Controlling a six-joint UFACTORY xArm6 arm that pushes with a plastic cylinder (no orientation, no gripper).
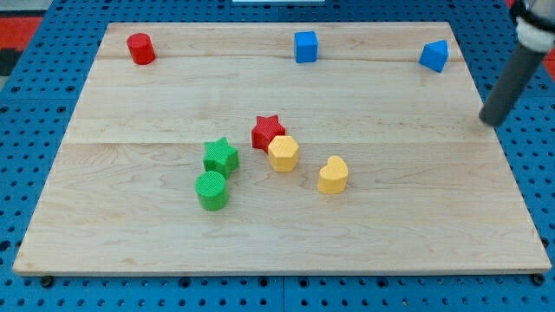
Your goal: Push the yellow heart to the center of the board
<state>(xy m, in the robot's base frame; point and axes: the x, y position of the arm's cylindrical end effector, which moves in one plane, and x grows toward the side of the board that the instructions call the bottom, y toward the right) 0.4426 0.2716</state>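
A yellow heart [333, 174] sits slightly right of the wooden board's [130, 234] centre, near a yellow hexagon [283, 153] touching a red star [268, 132]. My tip [491, 120], a bare rod with no fingers, stands well apart at the frame's upper right, beyond the board's edge. No writing is readable.

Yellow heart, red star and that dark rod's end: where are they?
yellow heart [333, 174], camera view, top face.
red star [267, 131], camera view, top face.
my tip [488, 120], camera view, rod's lowest end, right of all blocks.

Wooden board [156, 243], blue pegboard [26, 113] beneath
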